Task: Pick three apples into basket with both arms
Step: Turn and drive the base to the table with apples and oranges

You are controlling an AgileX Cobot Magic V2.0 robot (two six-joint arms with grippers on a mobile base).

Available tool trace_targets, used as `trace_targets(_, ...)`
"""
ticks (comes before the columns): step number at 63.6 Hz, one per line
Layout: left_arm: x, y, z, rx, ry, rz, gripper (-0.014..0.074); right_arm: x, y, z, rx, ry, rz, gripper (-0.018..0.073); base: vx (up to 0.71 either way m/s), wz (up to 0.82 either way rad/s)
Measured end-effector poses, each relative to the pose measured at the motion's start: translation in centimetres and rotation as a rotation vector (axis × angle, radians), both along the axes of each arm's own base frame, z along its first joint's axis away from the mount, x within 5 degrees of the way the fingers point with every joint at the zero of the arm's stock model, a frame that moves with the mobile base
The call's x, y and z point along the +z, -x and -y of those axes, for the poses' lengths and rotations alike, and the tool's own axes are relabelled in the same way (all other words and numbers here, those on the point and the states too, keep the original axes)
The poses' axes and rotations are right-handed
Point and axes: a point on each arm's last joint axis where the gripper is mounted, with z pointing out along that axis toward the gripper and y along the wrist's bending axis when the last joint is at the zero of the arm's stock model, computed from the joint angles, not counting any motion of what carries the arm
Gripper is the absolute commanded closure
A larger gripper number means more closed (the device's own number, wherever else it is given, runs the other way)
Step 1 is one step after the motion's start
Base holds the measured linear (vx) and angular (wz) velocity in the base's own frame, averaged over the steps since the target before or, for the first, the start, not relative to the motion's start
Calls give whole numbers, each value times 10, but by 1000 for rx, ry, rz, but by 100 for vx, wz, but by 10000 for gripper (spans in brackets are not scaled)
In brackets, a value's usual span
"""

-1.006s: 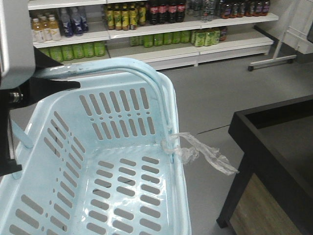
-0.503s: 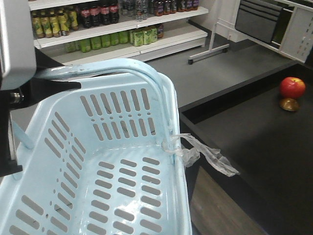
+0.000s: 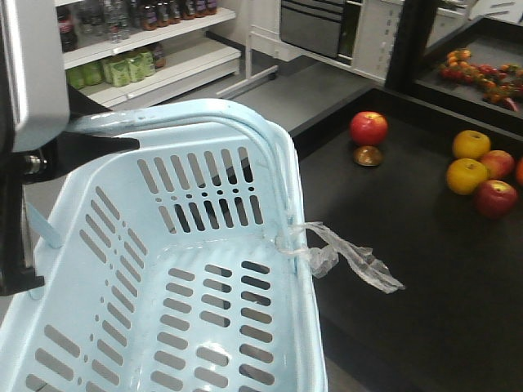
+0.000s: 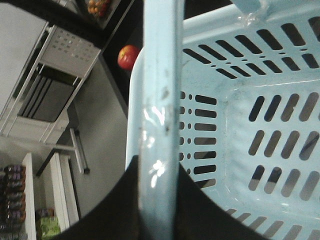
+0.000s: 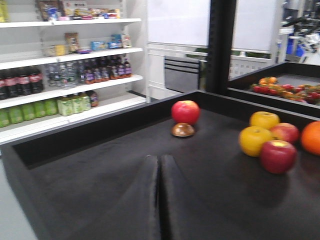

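Pale blue slotted plastic across the lower left of the front view: basket, empty, hanging by its hoop handle from the left gripper. Black fingers closed tight either side of that handle in the left wrist view, gripping nothing else. Same place in the frame as a second ago, clear plastic strip trailing off the rim as before. Very different background, though. Most of the grey floor gone; drinks shelves pushed up into the top left corner. In their place a black worktop, only a corner of it visible a second ago, one apple on it half a second ago. Now in sight on it: lone red apple with a small brown object just in front, and well to the right a cluster of two yellow apples, front red apple, rear red apple and the edge of an orange. Right gripper aimed across the worktop at the fruit, fingers pressed together, holding nothing, well short of every apple. Reads as the approach nearly done: all three red apples found, basket rim at the worktop's near edge, nothing picked yet. Probably calls next for opening the right fingers and reaching for the lone red apple, nearest the basket.
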Motion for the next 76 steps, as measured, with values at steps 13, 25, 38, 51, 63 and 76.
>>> trace_targets(13, -3, -4, 4, 0, -12, -12, 603, 0, 0, 0, 0, 0, 0, 568, 10, -58)
trace_targets(25, -3, -4, 4, 0, -13, -12, 603, 0, 0, 0, 0, 0, 0, 568, 10, -51)
trace_targets(38, -3, -4, 4, 0, -13, -12, 603, 0, 0, 0, 0, 0, 0, 568, 9, -48)
trace_targets(51, -3, -4, 4, 0, -13, -12, 603, 0, 0, 0, 0, 0, 0, 568, 9, -45)
trace_targets(63, -3, -4, 4, 0, -13, -12, 603, 0, 0, 0, 0, 0, 0, 568, 8, -40)
trace_targets(76, -3, -4, 4, 0, -13, -12, 603, 0, 0, 0, 0, 0, 0, 568, 8, -41)
